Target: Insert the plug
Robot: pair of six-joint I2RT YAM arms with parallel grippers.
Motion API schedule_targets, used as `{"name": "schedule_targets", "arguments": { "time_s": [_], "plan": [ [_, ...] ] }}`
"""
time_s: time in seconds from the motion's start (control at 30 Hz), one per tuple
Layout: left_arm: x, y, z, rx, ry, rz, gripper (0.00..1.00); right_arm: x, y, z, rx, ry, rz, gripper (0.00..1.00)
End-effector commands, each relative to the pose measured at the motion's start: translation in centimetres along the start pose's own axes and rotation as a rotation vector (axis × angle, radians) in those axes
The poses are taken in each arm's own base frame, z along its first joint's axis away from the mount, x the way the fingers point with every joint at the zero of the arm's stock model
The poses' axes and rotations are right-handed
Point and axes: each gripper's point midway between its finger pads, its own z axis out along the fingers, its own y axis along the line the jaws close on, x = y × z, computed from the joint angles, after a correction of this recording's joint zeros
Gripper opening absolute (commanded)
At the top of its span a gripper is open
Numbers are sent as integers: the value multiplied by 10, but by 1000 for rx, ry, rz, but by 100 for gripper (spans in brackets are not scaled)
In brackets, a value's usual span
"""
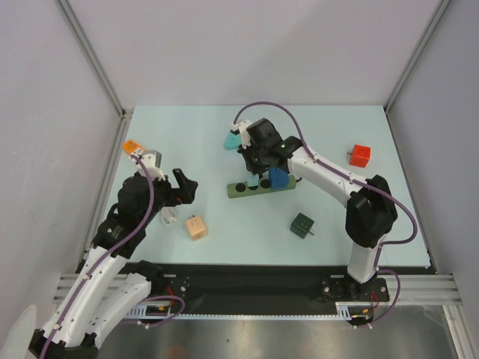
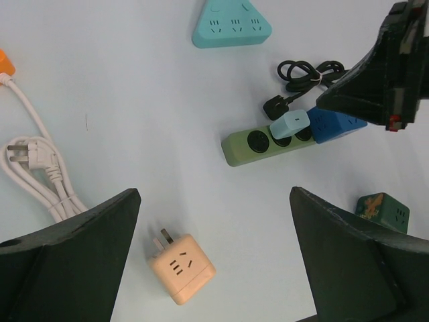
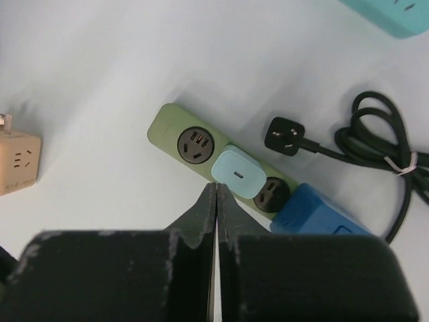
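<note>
A light-blue charger plug (image 3: 238, 173) sits in the middle socket of the olive-green power strip (image 3: 167, 127). A blue adapter (image 3: 322, 215) sits at the strip's far end. In the right wrist view my right gripper (image 3: 216, 191) is shut and empty, its tips right beside the charger. In the top view it (image 1: 254, 172) hangs over the strip (image 1: 239, 190). My left gripper (image 2: 214, 221) is open and empty above the table, with a peach adapter cube (image 2: 182, 267) between its fingers. The strip (image 2: 241, 147) and charger (image 2: 289, 123) lie beyond it.
A teal triangular strip (image 1: 233, 140) and a coiled black cable with plug (image 3: 285, 136) lie behind the green strip. A dark green cube (image 1: 302, 224), a red cube (image 1: 360, 155), an orange plug (image 1: 132, 147) and a white cable (image 2: 40, 168) lie around.
</note>
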Motion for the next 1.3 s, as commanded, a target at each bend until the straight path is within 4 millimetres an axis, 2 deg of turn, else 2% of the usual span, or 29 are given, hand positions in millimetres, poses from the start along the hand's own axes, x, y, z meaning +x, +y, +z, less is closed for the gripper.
{"name": "schedule_targets", "arguments": {
  "time_s": [0.0, 0.13, 0.2, 0.3, 0.33, 0.53, 0.57, 0.6, 0.7, 0.83, 0.97, 1.0, 1.17, 1.27],
  "plan": [
    [-10, -2, -1, 15, -43, 7, 100, 30, 2, 27, 32, 57, 94, 0],
    [-9, -2, 0, 13, -38, 9, 100, 79, -9, 56, 94, 158, 162, 0],
    [-9, -2, 0, 17, -36, 9, 100, 85, -13, 60, 111, 171, 165, 0],
    [-9, -2, 0, 17, -36, 9, 100, 76, -13, 54, 107, 152, 155, 0],
    [-9, -3, 0, 19, -37, 9, 100, 64, -12, 47, 103, 121, 149, 0],
    [-9, -2, 0, 18, -37, 9, 100, 26, -4, 18, 63, 46, 137, 0],
    [-9, -3, 0, 19, -37, 7, 100, 14, -4, 9, 63, 15, 139, 0],
    [-9, -3, 0, 19, -37, 7, 100, 9, 2, 5, 28, 3, 146, 0],
    [-10, -3, -1, 21, -40, 7, 100, -6, -2, -5, 40, -30, 157, 0],
    [-9, -2, 0, 17, -38, 5, 100, -8, -11, -2, 63, -23, 160, 0],
    [-10, -2, 0, 16, -40, 5, 100, 8, -17, 16, 68, 10, 185, 0],
    [-9, -2, 0, 15, -38, 7, 100, 28, -18, 30, 70, 65, 196, 0],
    [-8, -1, 0, 11, -35, 7, 100, 83, -16, 58, 75, 184, 231, 0],
    [-9, -1, 0, 13, -36, 9, 100, 85, -14, 56, 84, 182, 231, 0]
  ]
}}
